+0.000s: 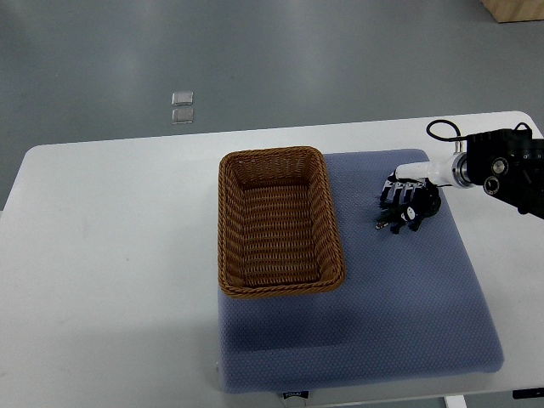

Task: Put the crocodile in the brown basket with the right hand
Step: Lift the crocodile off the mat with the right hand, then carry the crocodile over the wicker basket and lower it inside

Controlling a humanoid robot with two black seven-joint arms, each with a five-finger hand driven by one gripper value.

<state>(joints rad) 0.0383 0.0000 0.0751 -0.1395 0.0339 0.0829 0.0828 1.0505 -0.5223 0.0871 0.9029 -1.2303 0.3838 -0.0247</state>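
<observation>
The basket (281, 223) stands left of the right hand (406, 204), near but apart, with only bare mat (399, 297) between them. The mat lies on a white table (110, 255). A black cable (442, 130) loops just behind the wrist. The hand is low over the mat's far right part. Whether it is open, closed or gripping cannot be told. The crocodile cannot be made out, and the dark hand covers the mat beneath it.

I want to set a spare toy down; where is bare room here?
Bare: white table left of the basket, blue mat between it and the near edge, and the basket's inside. Crowded only around the right hand.
</observation>
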